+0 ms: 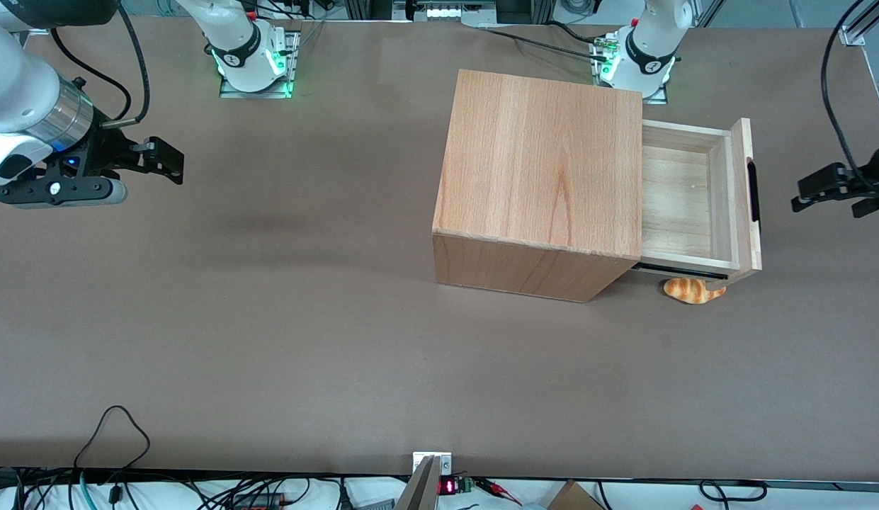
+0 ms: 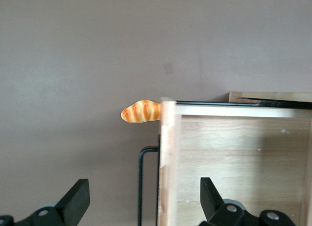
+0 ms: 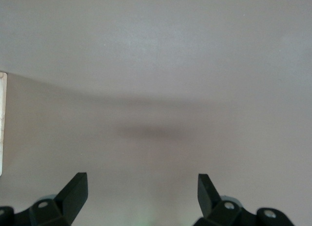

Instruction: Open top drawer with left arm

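The top drawer [image 1: 683, 202] stands pulled out of the wooden cabinet [image 1: 538, 163] toward the working arm's end of the table, its pale plank interior [image 2: 239, 162] bare. The slim black bar handle [image 1: 753, 191] sits on the front panel [image 2: 167, 162]. My left arm's gripper [image 1: 802, 193] hangs open a short way out from the handle, touching nothing. In the left wrist view the gripper [image 2: 144, 199] looks down on the handle [image 2: 141, 187] and front panel, which lie between its spread fingers [image 2: 78, 197].
A toy bread loaf [image 1: 694, 290] lies on the brown table under the drawer's corner nearer the front camera; the left wrist view shows the loaf [image 2: 140, 111] beside the front panel. Cables run along the table's near edge [image 1: 113, 432].
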`<state>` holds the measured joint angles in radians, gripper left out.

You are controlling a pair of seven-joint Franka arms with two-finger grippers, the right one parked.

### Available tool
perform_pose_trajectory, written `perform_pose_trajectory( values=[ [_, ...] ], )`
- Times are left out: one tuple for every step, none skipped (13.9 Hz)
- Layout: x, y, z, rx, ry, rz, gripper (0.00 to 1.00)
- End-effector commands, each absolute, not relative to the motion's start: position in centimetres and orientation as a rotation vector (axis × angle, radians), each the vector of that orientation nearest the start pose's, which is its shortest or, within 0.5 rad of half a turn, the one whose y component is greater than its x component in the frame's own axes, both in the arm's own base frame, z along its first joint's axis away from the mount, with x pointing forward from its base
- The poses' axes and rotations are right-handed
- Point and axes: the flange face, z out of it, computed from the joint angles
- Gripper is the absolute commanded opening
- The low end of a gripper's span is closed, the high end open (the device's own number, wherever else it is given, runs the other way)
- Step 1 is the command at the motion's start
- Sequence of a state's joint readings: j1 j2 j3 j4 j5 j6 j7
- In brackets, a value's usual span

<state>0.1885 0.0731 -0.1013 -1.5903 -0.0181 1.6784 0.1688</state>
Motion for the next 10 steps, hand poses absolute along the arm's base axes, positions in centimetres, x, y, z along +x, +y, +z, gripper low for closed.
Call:
perform_pose_trajectory(
  values=[
    [57.9, 3.3, 60.2, -3.127, 0.088, -0.046, 1.00],
    [57.7, 2.4, 60.7, -3.128, 0.090, -0.061, 1.00],
    [57.6, 1.8, 61.0, -3.126, 0.080, -0.071, 1.00],
    [57.2, 1.8, 61.5, -3.125, 0.071, -0.085, 1.00],
    [56.7, 1.5, 62.2, -3.124, 0.080, -0.102, 1.00],
    [56.3, 1.2, 62.4, -3.123, 0.090, -0.104, 1.00],
    [55.7, 1.5, 62.5, -3.123, 0.078, -0.107, 1.00],
    [55.2, 1.5, 62.7, -3.123, 0.080, -0.114, 1.00],
    [54.8, 1.5, 62.8, -3.123, 0.080, -0.114, 1.00],
    [54.5, 1.5, 62.7, -3.123, 0.080, -0.114, 1.00]
  ],
)
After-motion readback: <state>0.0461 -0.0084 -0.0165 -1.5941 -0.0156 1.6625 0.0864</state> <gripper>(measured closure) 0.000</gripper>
